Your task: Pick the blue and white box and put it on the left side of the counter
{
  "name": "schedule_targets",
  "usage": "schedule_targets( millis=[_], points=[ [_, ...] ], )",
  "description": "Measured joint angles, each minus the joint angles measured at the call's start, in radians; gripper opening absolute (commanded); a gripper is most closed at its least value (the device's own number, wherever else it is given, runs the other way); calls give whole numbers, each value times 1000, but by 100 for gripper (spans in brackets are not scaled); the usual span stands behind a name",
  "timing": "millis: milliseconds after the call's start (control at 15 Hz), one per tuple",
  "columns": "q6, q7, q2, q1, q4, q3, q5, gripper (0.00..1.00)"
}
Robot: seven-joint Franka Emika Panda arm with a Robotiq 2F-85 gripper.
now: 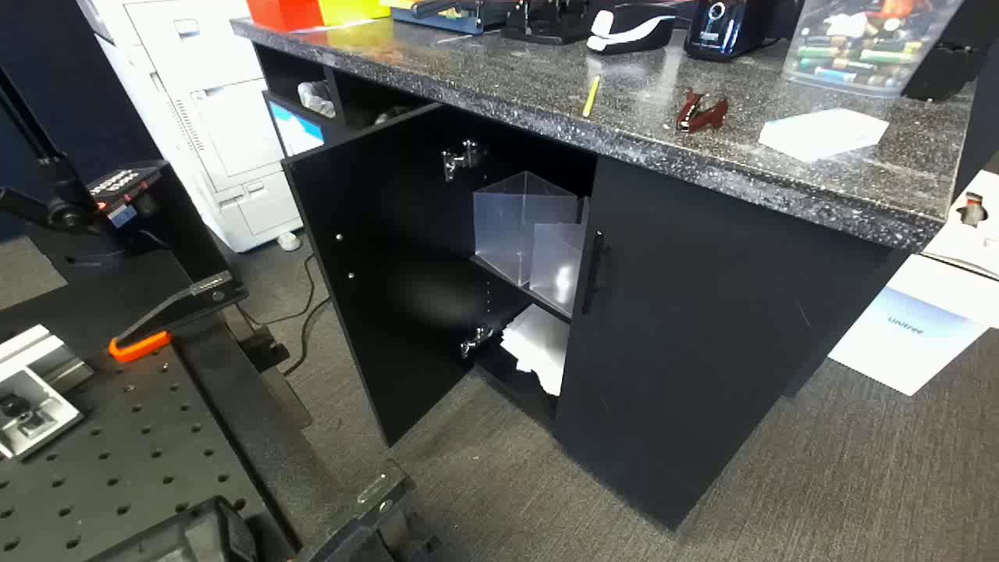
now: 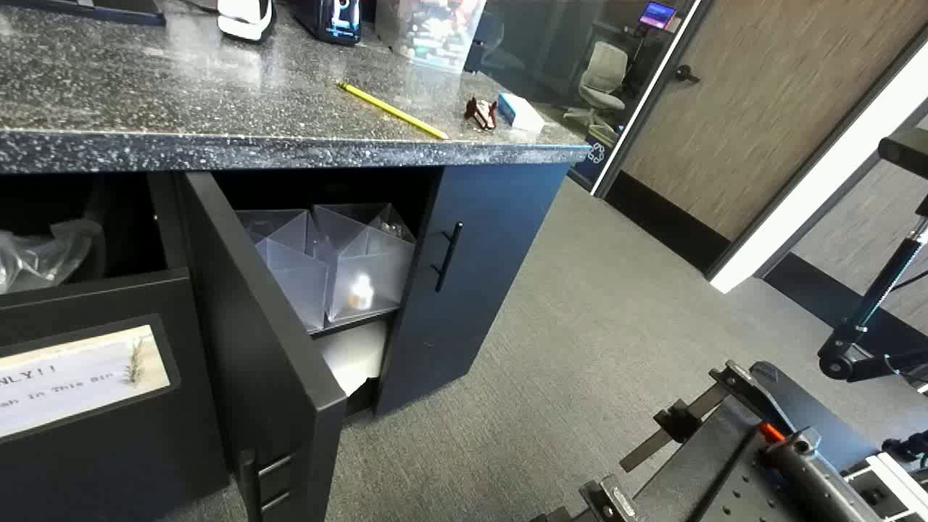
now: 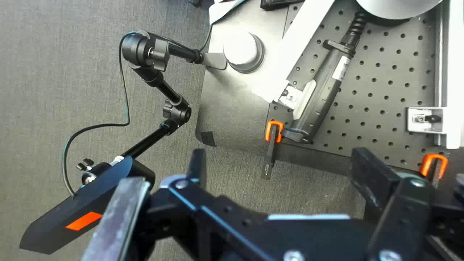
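Note:
The blue and white box (image 1: pixel 825 134) is small and flat. It lies near the right end of the dark speckled counter (image 1: pixel 484 74), close to the front edge. It also shows in an exterior view (image 2: pixel 520 112), where its end face is blue and its top white; the counter (image 2: pixel 217 94) runs left from it. My gripper (image 3: pixel 278 154) shows only in the wrist view. Its fingers are wide apart with nothing between them. It is above the floor beside the perforated base table, away from the counter. The box is out of the wrist view.
A dark red staple remover (image 2: pixel 481 114) and a yellow pencil (image 2: pixel 391 110) lie left of the box. A clear bin (image 1: pixel 866 47) stands behind it. A cabinet door (image 1: pixel 375 273) stands open below the counter. A camera arm (image 3: pixel 156 141) stands beside the base table (image 3: pixel 380 79).

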Motion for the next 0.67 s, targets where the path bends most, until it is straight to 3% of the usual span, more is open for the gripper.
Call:
schedule_targets(
  millis=[667],
  points=[
    [24, 9, 39, 3, 24, -20, 0, 100]
  ],
)
